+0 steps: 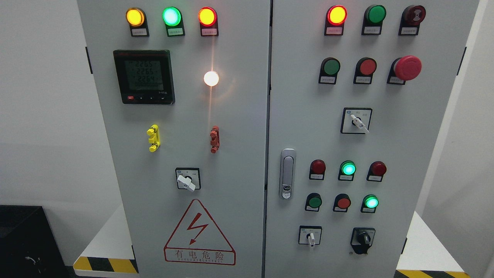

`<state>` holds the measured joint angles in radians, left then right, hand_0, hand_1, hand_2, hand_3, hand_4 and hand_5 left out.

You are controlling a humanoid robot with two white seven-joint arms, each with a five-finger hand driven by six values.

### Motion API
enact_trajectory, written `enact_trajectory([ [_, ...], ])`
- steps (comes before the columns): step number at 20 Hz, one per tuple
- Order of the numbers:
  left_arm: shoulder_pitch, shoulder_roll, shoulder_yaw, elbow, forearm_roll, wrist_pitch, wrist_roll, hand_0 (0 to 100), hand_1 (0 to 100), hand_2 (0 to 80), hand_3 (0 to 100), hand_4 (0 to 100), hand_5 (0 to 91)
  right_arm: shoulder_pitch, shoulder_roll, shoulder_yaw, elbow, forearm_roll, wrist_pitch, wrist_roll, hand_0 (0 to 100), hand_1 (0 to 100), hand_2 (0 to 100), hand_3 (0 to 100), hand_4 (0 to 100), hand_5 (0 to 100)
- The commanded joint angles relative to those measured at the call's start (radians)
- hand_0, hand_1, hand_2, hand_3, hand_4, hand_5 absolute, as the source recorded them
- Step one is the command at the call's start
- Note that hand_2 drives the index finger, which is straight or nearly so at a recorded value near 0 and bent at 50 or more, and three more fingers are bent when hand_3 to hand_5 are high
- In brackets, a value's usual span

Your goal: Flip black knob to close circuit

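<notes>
Front of a grey two-door electrical cabinet (239,162), seen from the robot's head camera. Neither robot hand appears in the view, so whether the fingers are spread, pressed together or pinching anything cannot be told, and positions are given on the panel instead of relative to a hand. The black knob (363,238) sits at the lower right corner of the right door, in a black housing, its handle close to upright. Just to its left is a white-handled selector switch (310,236) on a square plate. Above these run two rows of small round lamps and buttons; a lit green lamp (371,202) stands directly above the black knob, and another lit green lamp (348,168) lies in the row above. Higher on the same door are a second white selector (357,121), a red mushroom button (407,68) and a lit red-rimmed lamp (336,15). A silver door latch (287,173) lies at the right door's left edge. The left door carries a digital meter (143,76), a bright white lamp (211,78), yellow (153,138) and red (214,139) clips, a further selector (187,179), and a red triangular warning sign (199,233).
</notes>
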<state>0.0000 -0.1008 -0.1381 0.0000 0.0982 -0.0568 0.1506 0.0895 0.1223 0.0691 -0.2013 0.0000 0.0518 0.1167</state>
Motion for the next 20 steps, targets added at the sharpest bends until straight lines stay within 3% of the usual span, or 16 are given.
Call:
enact_trajectory([
  [1,0.023,0.001,0.000,-0.029,0.000,0.000,0.000,12,56,0.0,0,0,0.0,-0.002,0.000,0.001,0.011,-0.021,-0.001,0.001,0,9,0,0,0,0],
  [11,0.023,0.001,0.000,-0.029,0.000,0.000,0.000,12,56,0.0,0,0,0.0,-0.004,0.000,-0.012,0.011,-0.024,-0.015,0.024,0,9,0,0,0,0],
  [15,0.023,0.001,0.000,-0.029,0.000,0.000,0.000,12,56,0.0,0,0,0.0,-0.004,0.000,-0.012,0.010,-0.035,-0.073,0.046,0,8,0,0,0,0],
  [17,0.023,0.000,0.000,-0.029,0.000,0.000,0.000,12,56,0.0,0,0,0.0,-0.004,0.000,-0.017,0.007,-0.040,-0.117,0.086,0,6,0,0,0,0],
  [20,0.023,0.000,0.000,-0.029,0.000,0.000,0.000,12,56,0.0,0,0,0.0,-0.008,0.000,-0.072,0.002,-0.051,-0.202,0.121,0,4,0,0,0,0],
])
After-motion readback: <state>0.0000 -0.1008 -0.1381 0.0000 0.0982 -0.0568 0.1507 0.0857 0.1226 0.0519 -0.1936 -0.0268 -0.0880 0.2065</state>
